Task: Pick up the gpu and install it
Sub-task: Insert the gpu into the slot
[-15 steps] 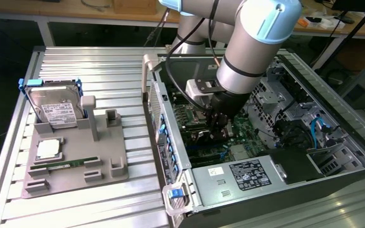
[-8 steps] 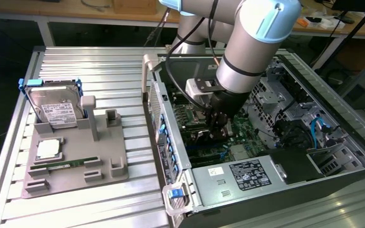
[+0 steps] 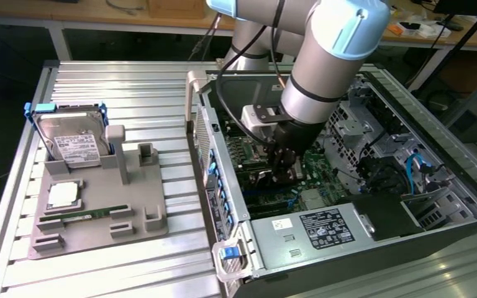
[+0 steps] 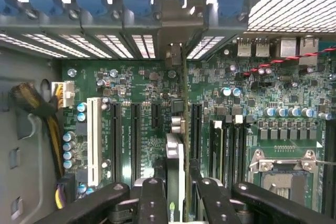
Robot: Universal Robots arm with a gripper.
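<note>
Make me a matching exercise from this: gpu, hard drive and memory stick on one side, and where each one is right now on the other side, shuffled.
Things:
1. gpu
2. hard drive
3. memory stick

Places:
A. standing on edge in the grey holder
B. clamped edge-on in the gripper, over the motherboard
C. low in a slot of the grey holder

Pairs: 1-B, 2-A, 3-C
</note>
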